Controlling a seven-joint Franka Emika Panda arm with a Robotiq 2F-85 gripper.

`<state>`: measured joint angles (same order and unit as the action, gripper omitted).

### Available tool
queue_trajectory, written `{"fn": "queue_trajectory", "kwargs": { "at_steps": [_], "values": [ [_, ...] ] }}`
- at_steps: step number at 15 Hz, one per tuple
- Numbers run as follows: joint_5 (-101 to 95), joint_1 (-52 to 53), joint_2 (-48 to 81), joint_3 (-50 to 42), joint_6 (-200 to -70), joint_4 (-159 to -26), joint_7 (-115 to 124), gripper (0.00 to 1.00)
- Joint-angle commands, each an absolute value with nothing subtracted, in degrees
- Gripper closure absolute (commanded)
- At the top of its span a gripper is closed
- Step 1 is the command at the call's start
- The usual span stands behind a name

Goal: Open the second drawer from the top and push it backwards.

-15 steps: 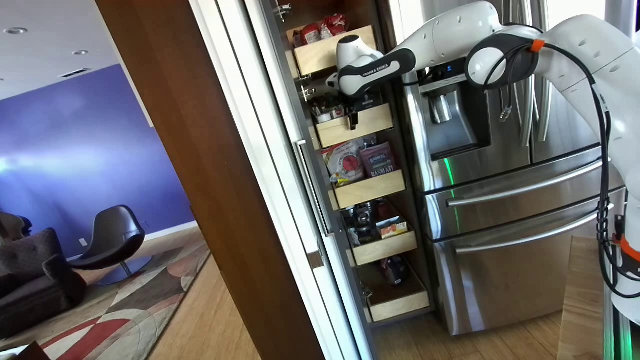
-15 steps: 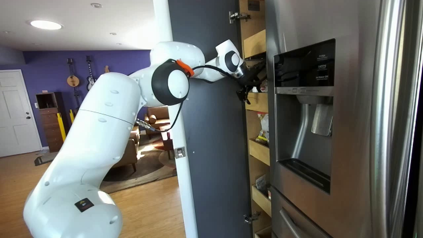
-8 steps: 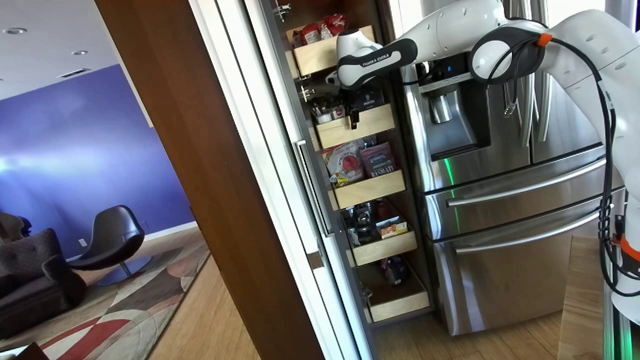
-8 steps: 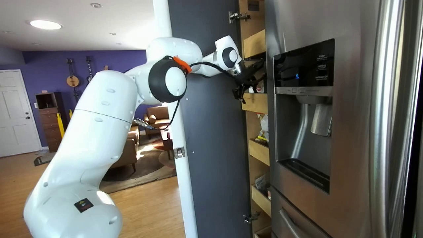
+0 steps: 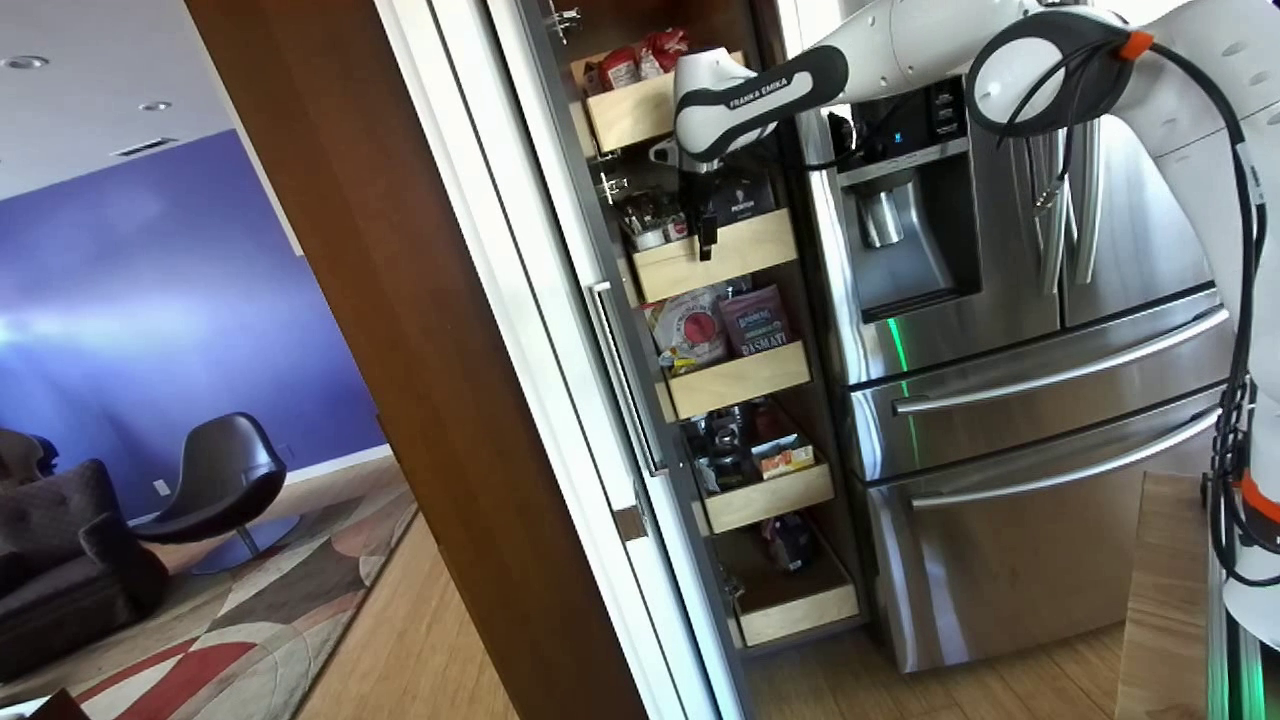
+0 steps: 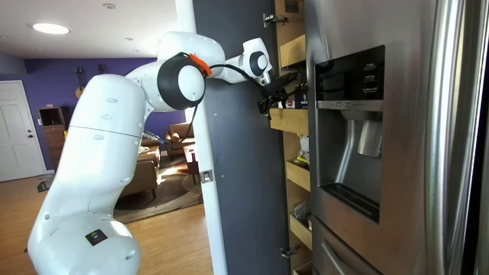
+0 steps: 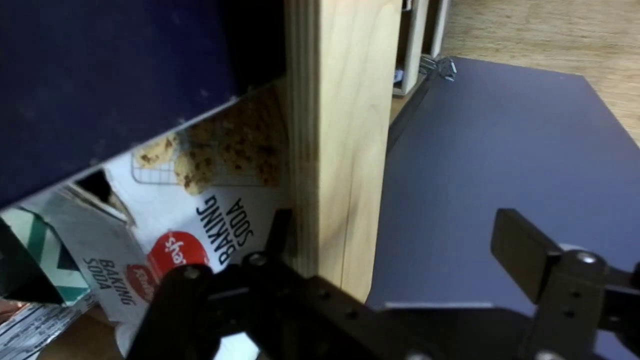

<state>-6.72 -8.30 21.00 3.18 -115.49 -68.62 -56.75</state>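
Straddling the front of the jutting drawer [image 7: 345,145] with fingers [image 7: 517,256] spread apart. Cannot see all the baking soda [image 7: 200,225] behind a cut-off dark box [image 7: 110,75].

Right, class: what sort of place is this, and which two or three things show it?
Probably a home kitchen opening onto a living area. A steel fridge with a dispenser stands beside stacked wooden drawers holding food packets, one marked Basmati; a chair and patterned rug show beyond.
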Motion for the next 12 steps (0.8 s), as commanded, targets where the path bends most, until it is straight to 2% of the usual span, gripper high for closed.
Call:
{"fn": "queue_trajectory", "kwargs": {
  "at_steps": [1,4,8,12],
  "values": [
    [-0.7,-8.08,12.94,6.49,-111.62,-79.91,-58.15,0.0],
    [3.49,-8.45,10.2,8.36,-106.88,-83.62,-58.82,0.0],
    [4.11,-7.74,8.17,9.33,-93.51,-83.8,-54.32,0.0],
    [2.37,-3.01,5.88,5.93,-79.4,-81.08,-44.22,0.0]
  ]
}}
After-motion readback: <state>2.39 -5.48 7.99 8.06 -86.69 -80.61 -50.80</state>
